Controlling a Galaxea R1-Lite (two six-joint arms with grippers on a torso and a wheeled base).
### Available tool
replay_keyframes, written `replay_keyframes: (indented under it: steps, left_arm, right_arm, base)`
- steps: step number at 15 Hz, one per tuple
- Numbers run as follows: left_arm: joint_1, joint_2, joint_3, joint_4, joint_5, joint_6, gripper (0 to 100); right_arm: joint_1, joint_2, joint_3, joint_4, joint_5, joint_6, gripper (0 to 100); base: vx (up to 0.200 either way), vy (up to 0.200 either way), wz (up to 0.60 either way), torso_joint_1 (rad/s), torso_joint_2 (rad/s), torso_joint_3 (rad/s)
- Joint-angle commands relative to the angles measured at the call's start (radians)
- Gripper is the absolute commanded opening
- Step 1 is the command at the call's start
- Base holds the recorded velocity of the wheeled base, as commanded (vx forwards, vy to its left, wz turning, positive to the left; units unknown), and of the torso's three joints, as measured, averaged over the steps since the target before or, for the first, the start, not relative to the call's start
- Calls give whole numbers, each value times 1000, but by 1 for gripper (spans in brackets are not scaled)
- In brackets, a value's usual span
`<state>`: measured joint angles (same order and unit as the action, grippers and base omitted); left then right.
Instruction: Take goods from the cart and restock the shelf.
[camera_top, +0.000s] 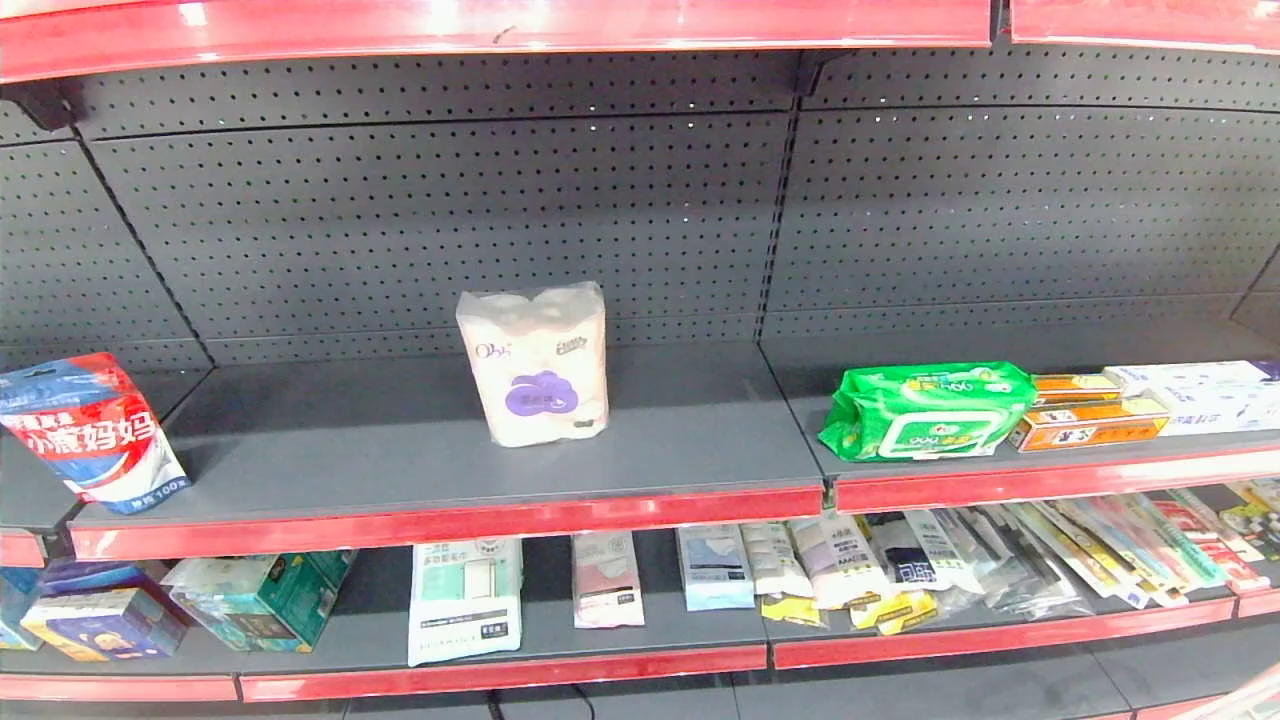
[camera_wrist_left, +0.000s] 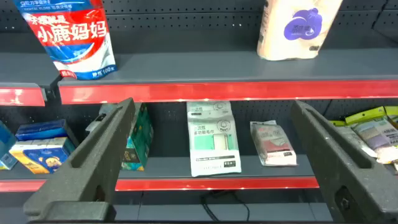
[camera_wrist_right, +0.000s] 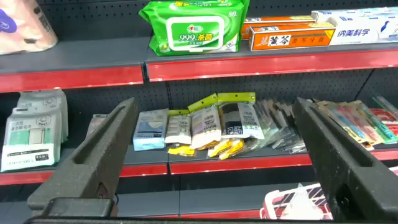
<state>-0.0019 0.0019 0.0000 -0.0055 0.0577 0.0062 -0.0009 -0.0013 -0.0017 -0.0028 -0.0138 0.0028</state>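
Grey metal shelf (camera_top: 350, 450) is carrying a white toilet-paper pack (camera_top: 533, 365), which is standing upright. Well to the left of that pack, a blue-and-red pouch (camera_top: 90, 430) is standing at the same level. Well to the pack's right, a green wipes pack (camera_top: 925, 410) is lying flat, with orange boxes (camera_top: 1090, 420) just beyond it. Below the toilet-paper pack, a white-and-green packet (camera_top: 465, 598) is resting on the lower tier. The left gripper (camera_wrist_left: 212, 104) is holding its fingers wide apart, gripping nothing, lower than the pack. The right gripper (camera_wrist_right: 214, 102) is likewise gaping and empty, lower and to the pack's right.
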Motion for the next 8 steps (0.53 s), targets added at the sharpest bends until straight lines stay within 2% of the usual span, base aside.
replay_keyframes:
  steps: [1,8]
  left_arm:
    - [0,0,0,-1,1,0,100]
    - [0,0,0,-1,1,0,100]
  right_arm:
    - [1,1,0,0,0,0,100]
    - [-1,1,0,0,8,0,100]
  base:
    - [0,0,-600,2,12,7]
    - [0,0,-600,1,4,0]
